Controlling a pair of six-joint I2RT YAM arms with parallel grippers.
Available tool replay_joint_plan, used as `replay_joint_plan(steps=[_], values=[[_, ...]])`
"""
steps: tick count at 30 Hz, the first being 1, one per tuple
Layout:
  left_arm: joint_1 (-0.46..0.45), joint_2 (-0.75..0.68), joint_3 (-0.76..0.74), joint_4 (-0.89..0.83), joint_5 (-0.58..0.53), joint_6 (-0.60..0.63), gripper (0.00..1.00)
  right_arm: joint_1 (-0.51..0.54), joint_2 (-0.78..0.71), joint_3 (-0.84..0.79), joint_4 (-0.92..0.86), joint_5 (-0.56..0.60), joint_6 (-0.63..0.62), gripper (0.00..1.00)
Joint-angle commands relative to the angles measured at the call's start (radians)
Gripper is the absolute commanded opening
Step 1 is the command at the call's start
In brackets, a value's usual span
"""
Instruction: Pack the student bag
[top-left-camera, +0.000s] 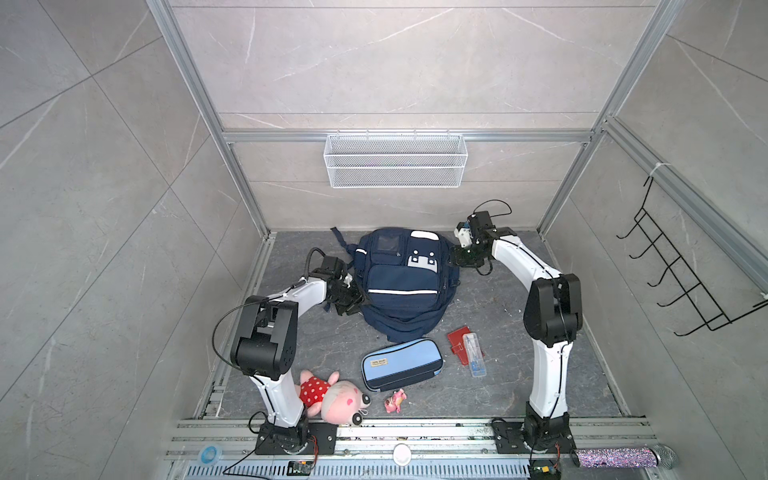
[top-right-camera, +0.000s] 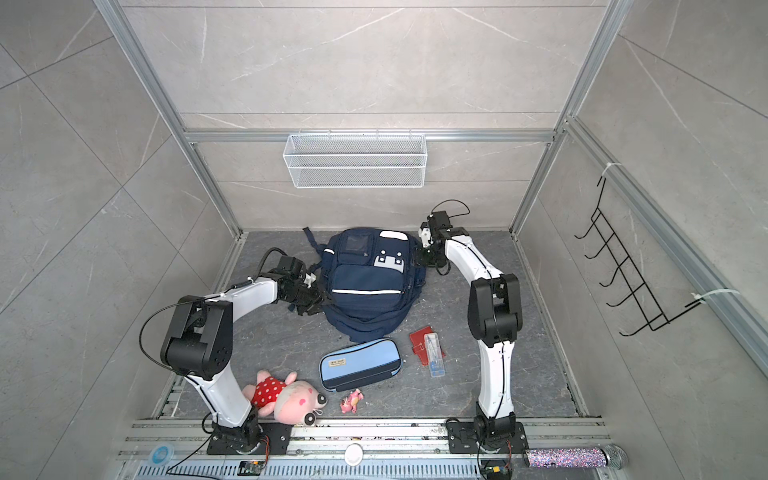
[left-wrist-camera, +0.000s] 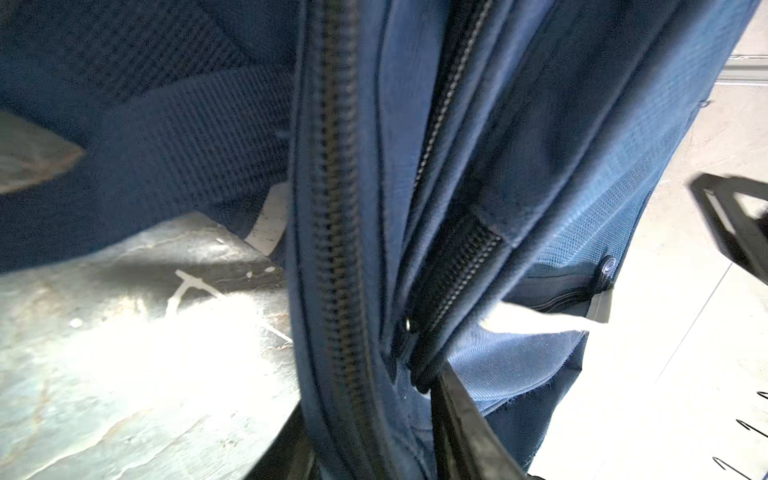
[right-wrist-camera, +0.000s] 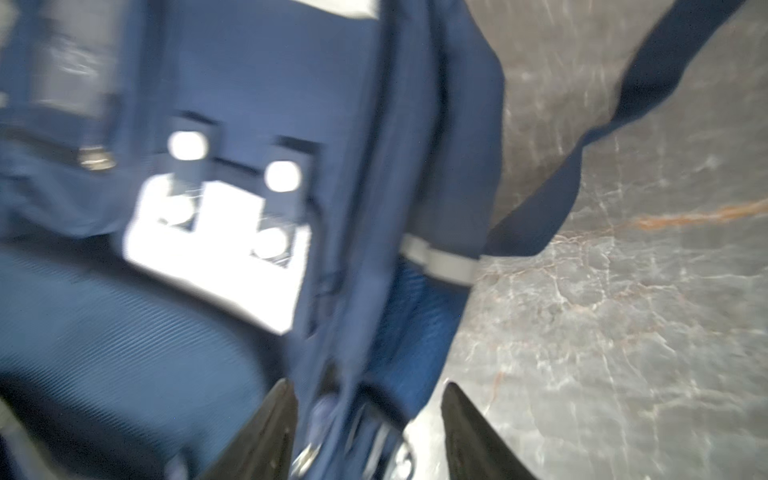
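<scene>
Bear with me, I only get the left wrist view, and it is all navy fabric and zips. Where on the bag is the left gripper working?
Observer: In both top views the left gripper is part open astride the left side edge of the large navy-blue fabric backpack, on its nearer half.
Operator: And the right gripper?
Observer: The right gripper is at the opposite edge, on the farther half, open and astride it.
Operator: What is unpacked?
Observer: A light-blue-and-navy pencil case, a clear plastic box lying across a flat red case, and a pink plush toy lie in front of the bag.
</scene>
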Motion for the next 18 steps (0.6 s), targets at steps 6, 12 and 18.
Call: replay_joint_plan(steps=[6, 12, 18], values=[[-0.005, 0.005, 0.015, -0.027, -0.027, 0.019, 0.38, 0.025, 0.092, 0.052, -0.126, -0.030, -0.020, 0.46], [-0.006, -0.007, 0.002, -0.006, -0.028, 0.002, 0.38, 0.060, 0.157, 0.120, -0.189, 0.016, -0.012, 0.42], [-0.006, -0.029, -0.025, 0.007, -0.034, -0.009, 0.38, 0.095, 0.174, 0.117, -0.196, 0.095, -0.003, 0.34]])
